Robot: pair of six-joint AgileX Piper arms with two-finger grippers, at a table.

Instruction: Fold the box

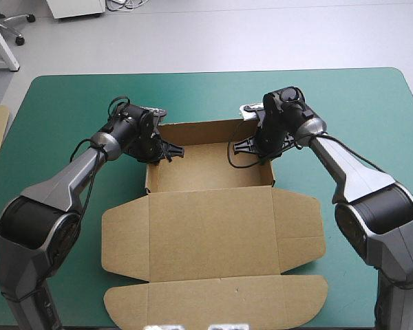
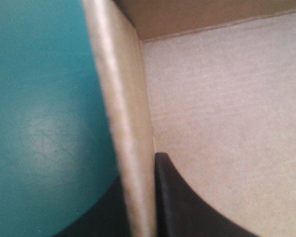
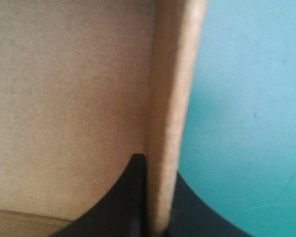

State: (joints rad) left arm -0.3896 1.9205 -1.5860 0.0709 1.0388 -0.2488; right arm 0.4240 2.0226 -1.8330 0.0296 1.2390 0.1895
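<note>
Lid [image 1: 213, 234] lying flat by the table's [image 1: 69, 103] near edge, we are pinching the box's [image 1: 206, 173] walls [image 2: 123, 123] evenly with left gripper [image 1: 171, 151] and right gripper [image 1: 242, 147].

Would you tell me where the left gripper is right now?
In the high view, the left gripper is clamped on the box's left wall near the far corner.

We find the table [image 1: 372, 117] open along its far edge and right side. The box [image 1: 213, 220] blocks the middle to the near edge; the left gripper [image 1: 168, 152] and right gripper [image 1: 251, 146] straddle its walls, its floor seemingly free.
</note>
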